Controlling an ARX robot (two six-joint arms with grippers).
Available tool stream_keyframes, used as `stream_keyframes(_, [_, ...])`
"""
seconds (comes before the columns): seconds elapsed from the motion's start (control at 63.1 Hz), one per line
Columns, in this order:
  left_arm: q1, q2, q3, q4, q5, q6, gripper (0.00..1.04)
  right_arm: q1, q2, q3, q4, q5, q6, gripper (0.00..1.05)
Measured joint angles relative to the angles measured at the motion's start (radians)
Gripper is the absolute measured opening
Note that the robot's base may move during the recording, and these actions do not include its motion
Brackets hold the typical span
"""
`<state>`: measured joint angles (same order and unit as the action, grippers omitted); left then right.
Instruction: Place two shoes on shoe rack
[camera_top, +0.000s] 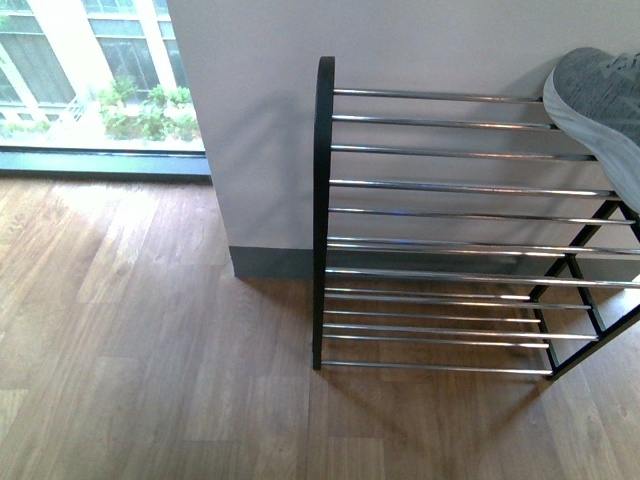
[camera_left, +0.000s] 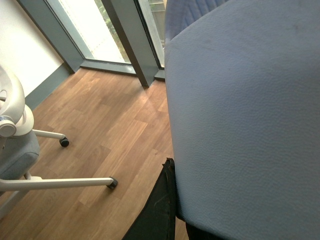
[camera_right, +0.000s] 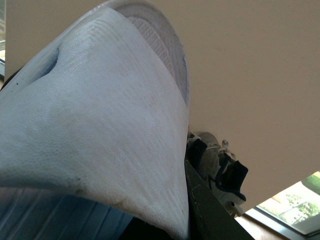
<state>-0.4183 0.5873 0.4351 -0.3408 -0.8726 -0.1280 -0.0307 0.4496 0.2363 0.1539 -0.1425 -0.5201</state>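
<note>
Pale blue rubber slide (camera_left: 240, 120) fills the left wrist view, hanging clear above the brown plank floor (camera_left: 110, 125). One black finger of the left gripper (camera_left: 162, 210) lies against its edge, so I judge the jaws closed on it (the other finger is hidden). A second pale slide (camera_right: 100, 125), smooth whitish upper toward the camera, crowds the right wrist view. A dark part of the right gripper (camera_right: 202, 215) shows under it, and it too looks clamped.

Further off stands the tiered shoe rack of chrome bars and black arched side frames (camera_top: 323, 200). A grey knit sneaker with a white sole (camera_top: 600, 105) already lies at the right end of its top tier, close to the white wall (camera_top: 250, 120).

Carrying seems to be the step in hand. Next, each slide needs lowering flat across the bars, toward the right end of a tier and by the sneaker, before the jaws let go.
</note>
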Motion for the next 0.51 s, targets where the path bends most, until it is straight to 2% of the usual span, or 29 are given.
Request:
stream_keyframes(0.063, [0.000,0.000,0.000,0.000,0.000,0.000,0.02,-0.004,0.002,0.013,-0.047,-0.080,0.063,0.01])
stream_keyframes(0.127, [0.000,0.000,0.000,0.000,-0.001,0.000,0.02,0.027,0.019,0.027,-0.065,-0.103,0.131,0.01])
stream_keyframes(0.19, [0.000,0.000,0.000,0.000,-0.001,0.000,0.02,0.101,0.063,0.047,-0.044,-0.046,0.217,0.01])
stream_keyframes(0.364, [0.000,0.000,0.000,0.000,-0.002,0.000,0.02,0.290,0.272,0.103,0.122,0.096,0.315,0.01])
stream_keyframes(0.428, [0.000,0.000,0.000,0.000,-0.001,0.000,0.02,0.355,0.450,0.159,0.235,0.141,0.346,0.01])
stream_keyframes(0.507, [0.000,0.000,0.000,0.000,-0.001,0.000,0.02,0.390,0.658,0.238,0.338,0.179,0.360,0.01])
